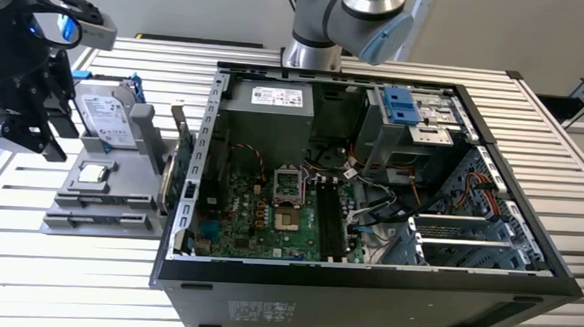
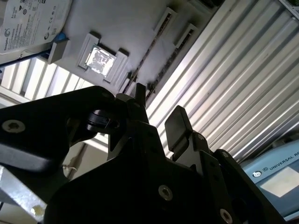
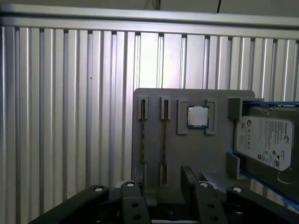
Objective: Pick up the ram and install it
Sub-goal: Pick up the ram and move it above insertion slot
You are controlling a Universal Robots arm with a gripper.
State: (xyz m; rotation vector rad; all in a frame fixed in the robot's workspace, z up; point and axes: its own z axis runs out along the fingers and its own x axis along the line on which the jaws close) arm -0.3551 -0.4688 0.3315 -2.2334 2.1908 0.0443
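End effector (image 3: 162, 184) spread wide, nothing held, hovering over grey holder (image 3: 196, 154) on desk (image 1: 71, 272), exterior view's left of PC case (image 1: 365, 300). Ram (image 3: 164, 140) on edge in holder slot, in line with finger gap; likely stood that way so flat faces are pinchable. Motherboard slots (image 1: 331, 223) look empty.

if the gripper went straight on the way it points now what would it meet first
Probably the long, narrow dark ram stick edge-on in the flat grey holder, in line with the open black gripper; depth unclear.
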